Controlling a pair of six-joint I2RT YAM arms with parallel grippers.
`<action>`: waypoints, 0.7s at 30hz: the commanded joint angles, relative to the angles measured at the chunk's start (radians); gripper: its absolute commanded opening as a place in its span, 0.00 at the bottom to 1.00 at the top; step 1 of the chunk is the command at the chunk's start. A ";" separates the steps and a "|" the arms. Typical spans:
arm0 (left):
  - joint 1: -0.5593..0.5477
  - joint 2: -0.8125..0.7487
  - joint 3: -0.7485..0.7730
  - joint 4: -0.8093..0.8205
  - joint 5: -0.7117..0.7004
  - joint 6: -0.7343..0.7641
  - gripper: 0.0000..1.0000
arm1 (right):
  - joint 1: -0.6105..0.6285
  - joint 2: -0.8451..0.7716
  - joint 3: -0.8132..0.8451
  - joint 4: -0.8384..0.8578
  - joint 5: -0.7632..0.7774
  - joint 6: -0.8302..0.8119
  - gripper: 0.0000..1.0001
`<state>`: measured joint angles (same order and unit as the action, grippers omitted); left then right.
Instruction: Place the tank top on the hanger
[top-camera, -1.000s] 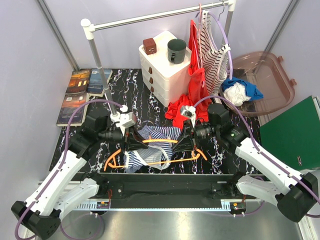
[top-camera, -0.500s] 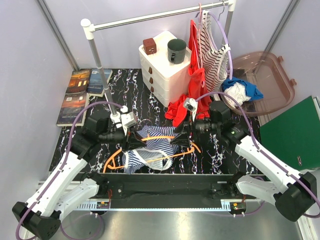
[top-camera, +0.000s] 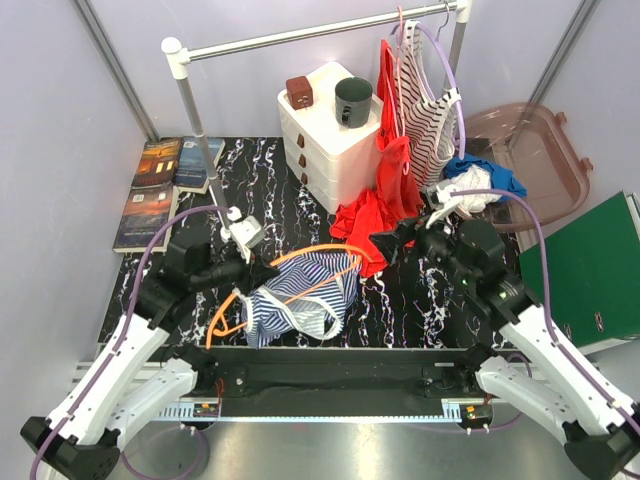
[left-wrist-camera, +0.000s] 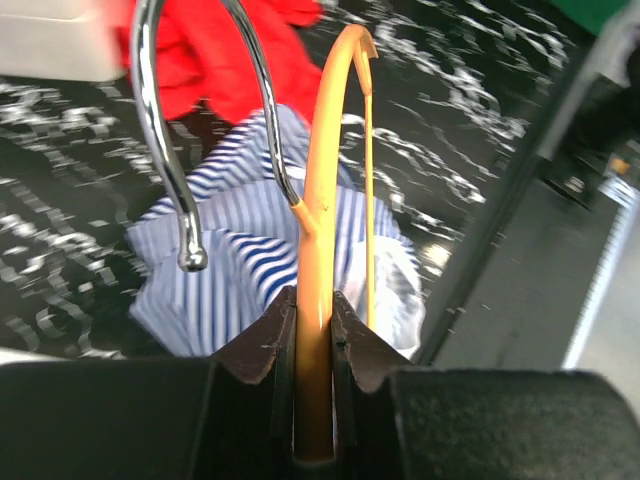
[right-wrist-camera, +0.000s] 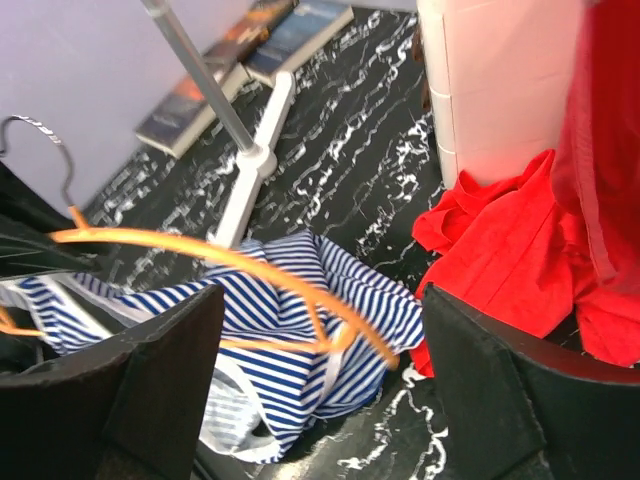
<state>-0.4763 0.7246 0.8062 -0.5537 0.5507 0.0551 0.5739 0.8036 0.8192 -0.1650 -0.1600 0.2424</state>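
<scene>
My left gripper (top-camera: 266, 271) is shut on the top of the orange hanger (top-camera: 300, 258), just beside its metal hook (left-wrist-camera: 165, 130). The hanger (left-wrist-camera: 325, 190) is held tilted above the table. The navy-and-white striped tank top (top-camera: 300, 298) is bunched under and around the hanger's right half. From the left wrist, the tank top (left-wrist-camera: 235, 255) lies just beyond the hook. My right gripper (top-camera: 387, 244) hangs open to the right of the hanger's tip and touches nothing. Between its fingers I see the hanger (right-wrist-camera: 220, 255) and the tank top (right-wrist-camera: 290, 370).
A red garment (top-camera: 365, 215) lies heaped right behind the tank top. A clothes rail (top-camera: 300, 35) carries a purple hanger with a red-and-white striped top (top-camera: 425, 105). White drawers (top-camera: 325, 135), a dark cup (top-camera: 352, 100), books (top-camera: 160, 185), a brown bin (top-camera: 525, 160) and a green board (top-camera: 585, 265) ring the table.
My right gripper has opened, let go of the hanger and drawn back up to the right. The left gripper has kept its hold and lowered the hanger, now tilted with the tank top.
</scene>
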 joint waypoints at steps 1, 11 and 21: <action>0.007 -0.030 -0.010 0.057 -0.169 -0.046 0.00 | 0.000 -0.030 -0.087 0.012 0.048 0.115 0.84; 0.019 -0.028 -0.010 0.060 -0.221 -0.052 0.00 | 0.175 0.097 -0.334 0.228 -0.010 0.290 0.72; 0.024 -0.031 -0.013 0.061 -0.219 -0.052 0.00 | 0.376 0.301 -0.411 0.415 0.109 0.393 0.70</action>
<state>-0.4568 0.7078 0.7906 -0.5533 0.3431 0.0166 0.9169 1.0672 0.4103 0.1055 -0.1062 0.5835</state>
